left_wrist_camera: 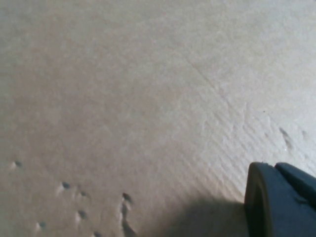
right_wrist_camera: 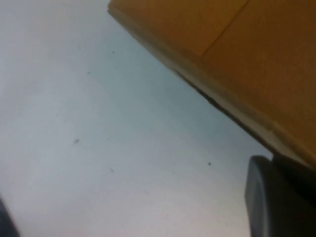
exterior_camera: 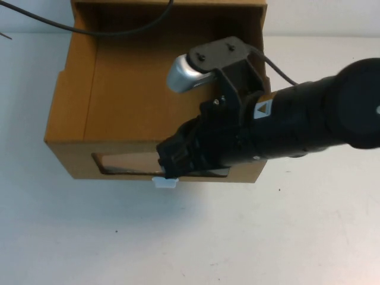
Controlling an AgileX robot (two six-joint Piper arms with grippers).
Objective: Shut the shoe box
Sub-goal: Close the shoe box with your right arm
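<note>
The right pincer (exterior_camera: 169, 163) sits at the front wall of the brown cardboard drawer-style shoe box (exterior_camera: 124, 95), over its clear window and just above the small white oval pull tab (exterior_camera: 164, 182); whether its fingers are spread or pressed together cannot be told. The box rests open-topped on the white bench (exterior_camera: 237, 237). The left pincer (left_wrist_camera: 281, 200) hovers close over a pale dimpled surface, its state likewise unclear.

The white table (exterior_camera: 178, 237) carries the brown shoe box (exterior_camera: 136, 89), with a black cable (exterior_camera: 35, 21) trailing behind
</note>
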